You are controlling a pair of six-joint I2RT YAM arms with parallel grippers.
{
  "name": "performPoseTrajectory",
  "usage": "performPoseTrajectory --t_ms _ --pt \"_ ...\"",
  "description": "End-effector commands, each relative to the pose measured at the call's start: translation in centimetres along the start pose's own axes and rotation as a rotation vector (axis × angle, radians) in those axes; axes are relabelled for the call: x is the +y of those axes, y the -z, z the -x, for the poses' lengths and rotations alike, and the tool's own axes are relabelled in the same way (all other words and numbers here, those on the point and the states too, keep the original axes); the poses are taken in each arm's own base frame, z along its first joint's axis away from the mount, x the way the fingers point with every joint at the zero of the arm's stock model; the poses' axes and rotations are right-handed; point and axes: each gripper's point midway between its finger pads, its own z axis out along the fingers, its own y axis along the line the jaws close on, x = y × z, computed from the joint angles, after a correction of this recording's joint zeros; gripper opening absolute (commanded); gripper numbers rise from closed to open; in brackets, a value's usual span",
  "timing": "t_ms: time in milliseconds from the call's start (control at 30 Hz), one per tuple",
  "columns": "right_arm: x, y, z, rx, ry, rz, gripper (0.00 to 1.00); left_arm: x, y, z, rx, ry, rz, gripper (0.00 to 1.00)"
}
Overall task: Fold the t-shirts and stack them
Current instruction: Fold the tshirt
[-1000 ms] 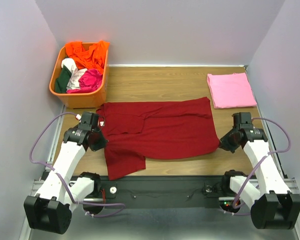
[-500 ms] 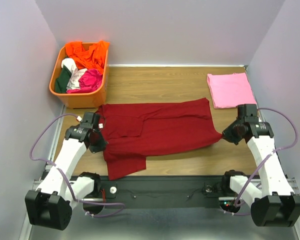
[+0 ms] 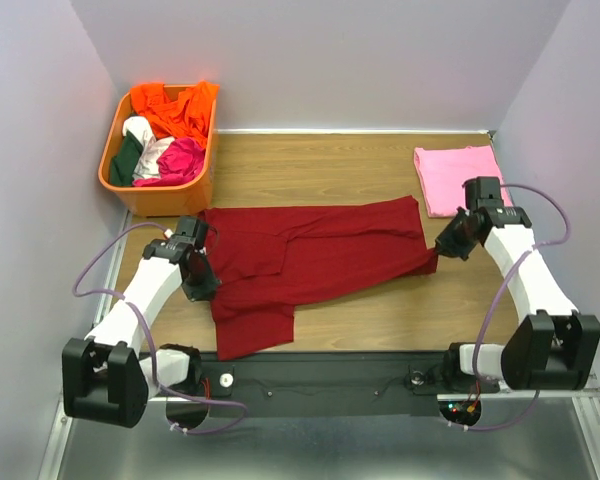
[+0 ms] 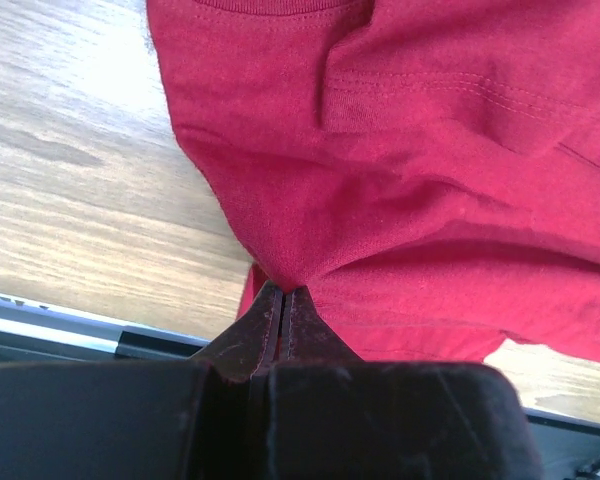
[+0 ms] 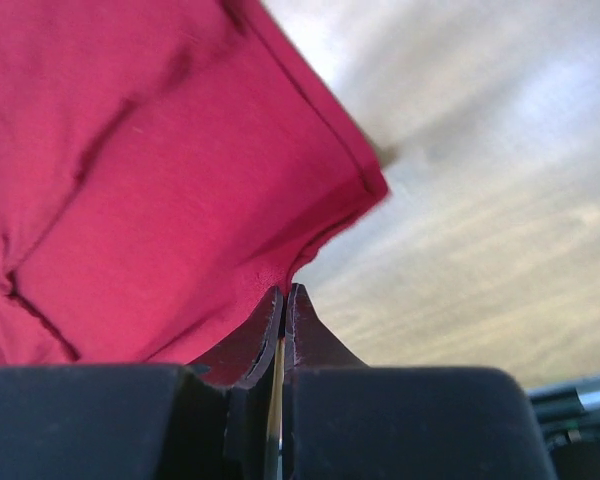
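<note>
Left hand (image 4: 282,296) was pinched on the maroon tee (image 3: 310,255) at its left edge, right hand (image 5: 285,293) clamped its right corner; it lay spread on the surface (image 3: 400,320), pink tee (image 3: 463,180) folded far right.

Wood-grain tabletop (image 3: 330,165), light brown. Pale lavender walls (image 3: 380,60) close 3 sides. Black rail (image 3: 330,370) along near edge, grey metal sheet (image 3: 330,445) below it. Light soft, even.
</note>
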Motion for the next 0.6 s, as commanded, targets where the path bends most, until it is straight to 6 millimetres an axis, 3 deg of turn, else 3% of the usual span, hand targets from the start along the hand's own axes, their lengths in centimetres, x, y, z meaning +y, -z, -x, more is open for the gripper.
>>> performPoseTrajectory --t_ms 0,100,233,333,367,467,567 --pt "3.4 0.3 2.9 -0.052 0.057 0.113 0.01 -0.3 0.3 1.6 -0.036 -0.009 -0.001 0.00" --pt "4.4 -0.5 3.3 -0.031 0.065 0.135 0.01 -0.7 -0.2 2.3 -0.035 -0.008 -0.001 0.04" --pt "5.1 -1.6 3.6 -0.015 0.071 0.142 0.01 -1.0 -1.2 2.5 -0.011 -0.003 0.002 0.21" --pt "5.0 -2.1 3.3 0.000 0.080 0.142 0.01 -1.8 -1.4 1.6 0.022 0.019 -0.048 0.32" --pt "5.0 -2.1 3.2 0.000 0.081 0.142 0.01 -2.0 -1.2 1.4 0.018 0.029 -0.068 0.41" --pt "4.6 -2.4 2.7 0.006 0.085 0.143 0.01 -1.7 -1.8 -0.4 0.044 0.065 -0.094 0.54" --pt "4.4 -2.8 2.1 0.024 0.084 0.145 0.01 -1.7 -2.3 -1.2 0.052 0.097 -0.115 0.59"
